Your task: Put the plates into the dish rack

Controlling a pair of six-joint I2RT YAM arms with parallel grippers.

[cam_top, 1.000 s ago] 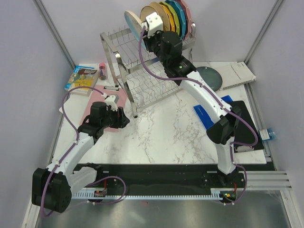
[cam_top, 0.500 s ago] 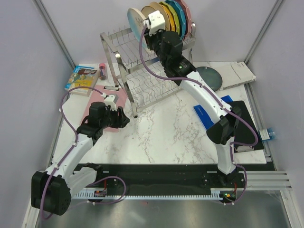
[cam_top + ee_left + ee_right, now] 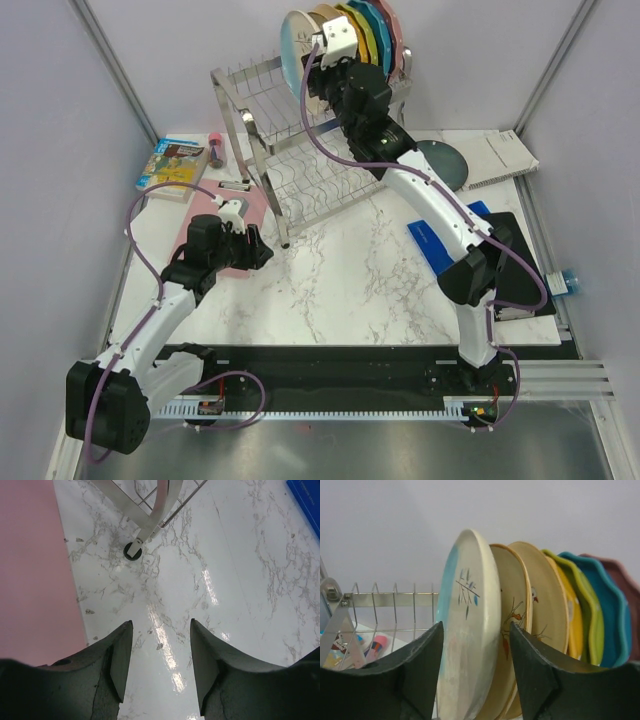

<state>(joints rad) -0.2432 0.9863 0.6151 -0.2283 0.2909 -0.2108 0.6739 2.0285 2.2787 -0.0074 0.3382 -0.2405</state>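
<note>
The silver dish rack [image 3: 290, 130] stands at the back of the table. On its top tier the half blue, half cream plate [image 3: 465, 630] stands upright against two cream bird plates [image 3: 517, 620]. My right gripper [image 3: 476, 630] straddles that plate's rim, jaws open, with a gap on the right side; it also shows in the top view [image 3: 318, 62]. The dark teal speckled plate [image 3: 440, 162] lies flat on the table right of the rack. My left gripper [image 3: 161, 630] is open and empty, low over the marble near a rack leg [image 3: 150, 515].
Yellow, green, blue and pink scalloped plates [image 3: 378, 30] stand behind the bird plates. A pink mat [image 3: 240, 215] lies left of the rack, a book [image 3: 172, 165] at far left. A blue flat item [image 3: 440, 240], a black tray [image 3: 525, 262] and a white ribbed item [image 3: 500, 158] lie right.
My right gripper carried the blue-and-cream plate to the right along the top tier until it stood against the bird plates. The left arm barely moved.
</note>
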